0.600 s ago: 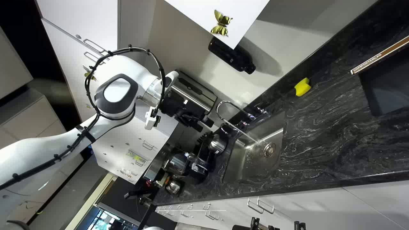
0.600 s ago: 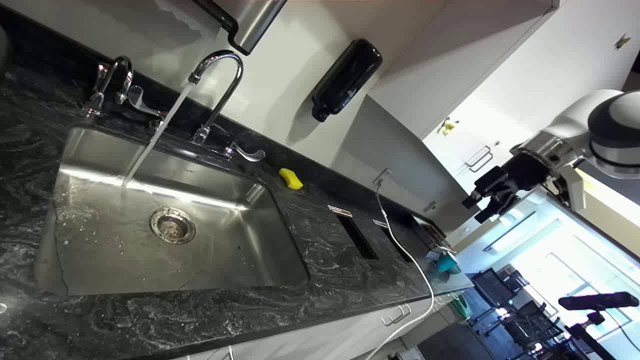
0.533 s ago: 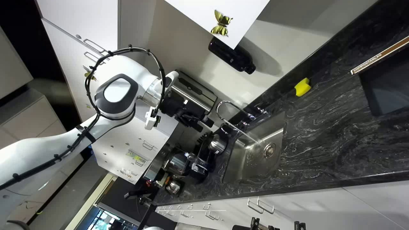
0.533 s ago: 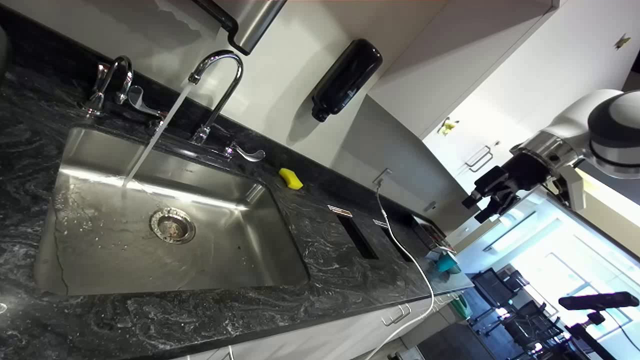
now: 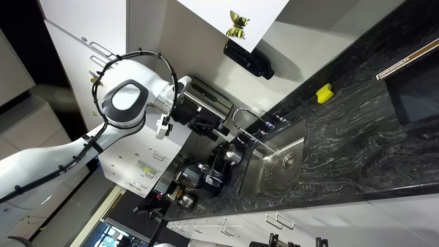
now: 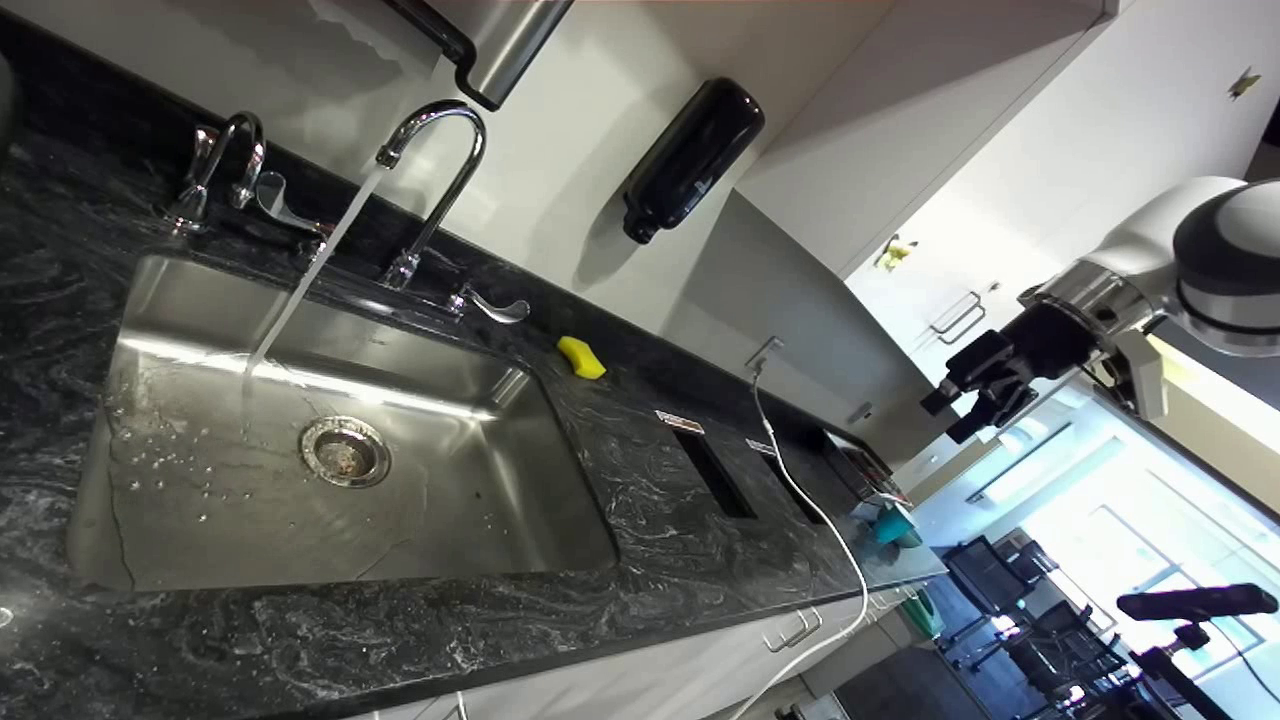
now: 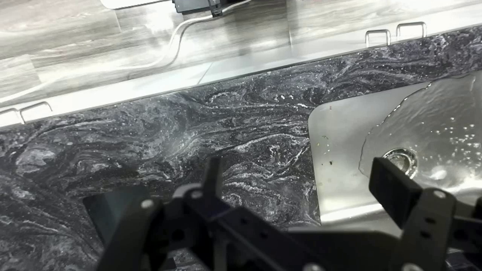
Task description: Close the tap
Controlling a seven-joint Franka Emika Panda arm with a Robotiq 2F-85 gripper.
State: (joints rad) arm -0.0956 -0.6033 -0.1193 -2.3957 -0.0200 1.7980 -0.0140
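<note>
A chrome gooseneck tap stands behind the steel sink; the tap shows in both exterior views. A water stream runs from its spout into the sink. A wing lever handle sits to the right of the spout base, pointing right. Another lever handle sits to its left, partly behind the stream. My gripper hangs in the air, apart from the tap and handles, and also shows at its side view. In the wrist view the gripper is open and empty; no tap shows there.
A yellow sponge lies on the dark stone counter. A black soap dispenser hangs on the wall. A smaller chrome spout stands left of the tap. A towel dispenser hangs above. A white cable crosses the counter.
The gripper has shifted very slightly to the left in an exterior view. The water still runs and its splashes differ. The handles have not moved.
</note>
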